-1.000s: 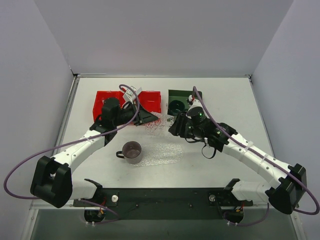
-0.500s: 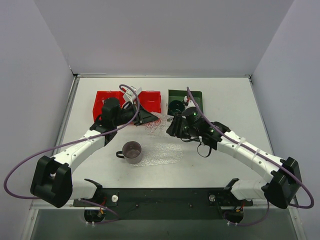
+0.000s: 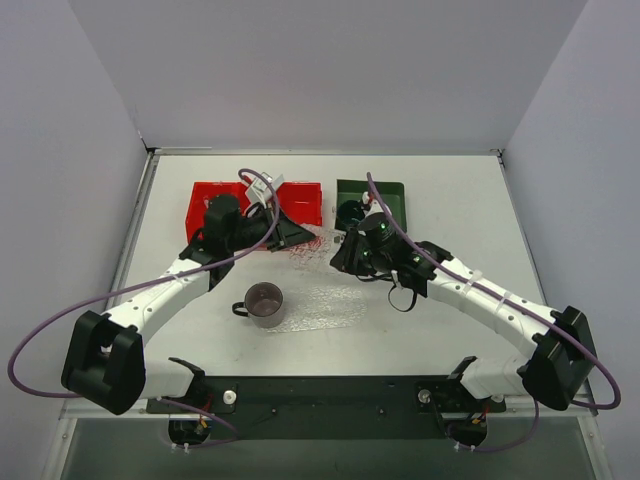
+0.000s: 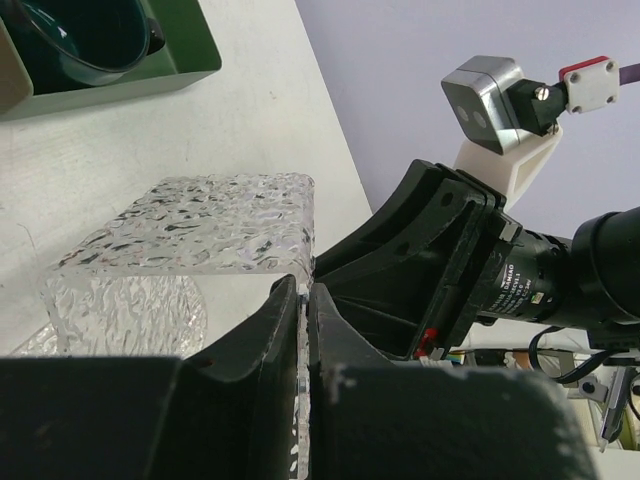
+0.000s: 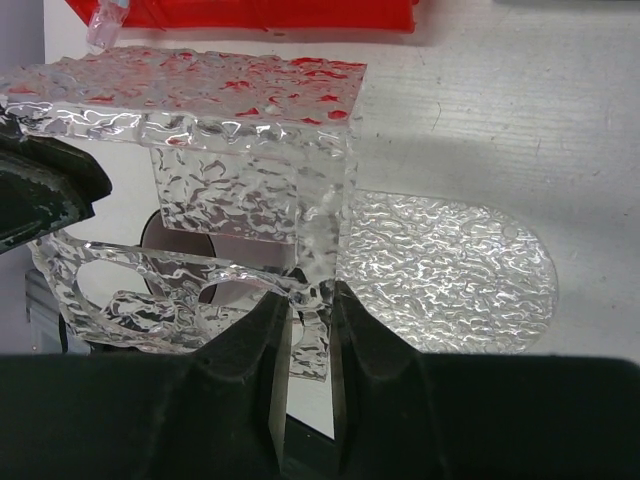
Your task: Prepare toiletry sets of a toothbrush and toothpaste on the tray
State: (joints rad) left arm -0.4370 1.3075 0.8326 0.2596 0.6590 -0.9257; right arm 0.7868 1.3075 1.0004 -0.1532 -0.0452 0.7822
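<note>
Both grippers hold one clear bumpy plastic rack (image 3: pixel 320 240) above the table, between the two bins. My left gripper (image 3: pixel 293 232) is shut on the rack's thin edge, as the left wrist view (image 4: pixel 305 290) shows, with the rack (image 4: pixel 200 225) just ahead. My right gripper (image 3: pixel 343 252) is shut on the rack's other side, on a wall in the right wrist view (image 5: pixel 310 295), the rack (image 5: pixel 230 110) above. The flat clear oval tray (image 3: pixel 325 308) lies on the table below (image 5: pixel 450 270). I cannot make out a toothbrush or toothpaste.
A grey-brown cup (image 3: pixel 264 303) stands at the tray's left end. The red bin (image 3: pixel 215 200) is behind the left gripper (image 5: pixel 250 15). The dark green bin (image 3: pixel 390 200) holds a dark cup (image 3: pixel 351 213), also in the left wrist view (image 4: pixel 80 35).
My right arm has swung left and a little back, bringing its gripper closer to the left one. The left arm has stayed put.
</note>
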